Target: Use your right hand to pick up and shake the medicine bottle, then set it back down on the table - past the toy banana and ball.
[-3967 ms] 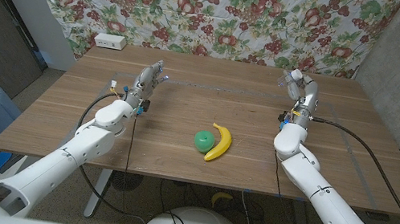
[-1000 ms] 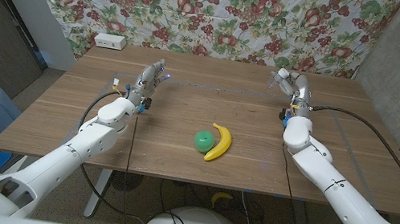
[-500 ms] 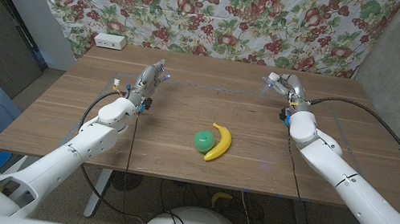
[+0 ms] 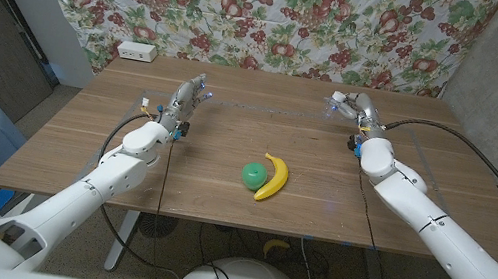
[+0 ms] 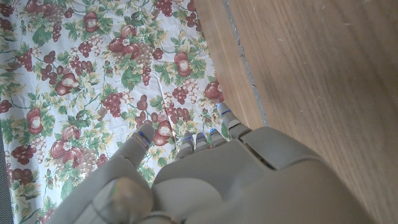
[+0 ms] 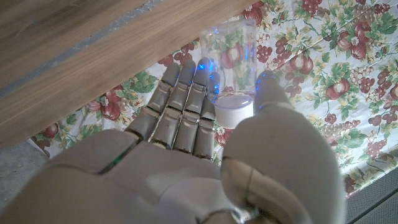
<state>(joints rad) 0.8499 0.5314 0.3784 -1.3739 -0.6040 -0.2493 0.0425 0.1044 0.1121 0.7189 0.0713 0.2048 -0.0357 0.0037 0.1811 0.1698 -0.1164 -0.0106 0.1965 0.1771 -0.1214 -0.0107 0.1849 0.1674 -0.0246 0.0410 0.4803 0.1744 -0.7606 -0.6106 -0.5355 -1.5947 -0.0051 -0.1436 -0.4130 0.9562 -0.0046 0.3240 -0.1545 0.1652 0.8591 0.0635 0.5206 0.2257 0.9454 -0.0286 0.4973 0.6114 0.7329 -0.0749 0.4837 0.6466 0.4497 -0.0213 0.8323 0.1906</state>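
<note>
— What lies on the wooden surface (image 4: pixel 228 146)?

— A smooth green ball (image 4: pixel 252 174) and a curved yellow toy banana (image 4: pixel 272 177), touching, near the middle toward the front edge. A white box (image 4: pixel 136 52) sits at the far left corner, against the fruit-patterned cloth (image 4: pixel 251 8).

— And the medicine bottle?

— In the right hand (image 4: pixel 358 108), by the far edge toward the right corner. From the head view it is a small pale shape; the right wrist view shows a clear plastic medicine bottle (image 6: pixel 233 62) with a white cap, the fingers (image 6: pixel 186 93) curled against one side and the thumb on the other (blue lights at the tips).

— The left hand?

— The left hand (image 4: pixel 190 94) is raised above the surface toward the far left, fingers (image 5: pixel 208 137) extended and slightly apart, holding nothing.
</note>
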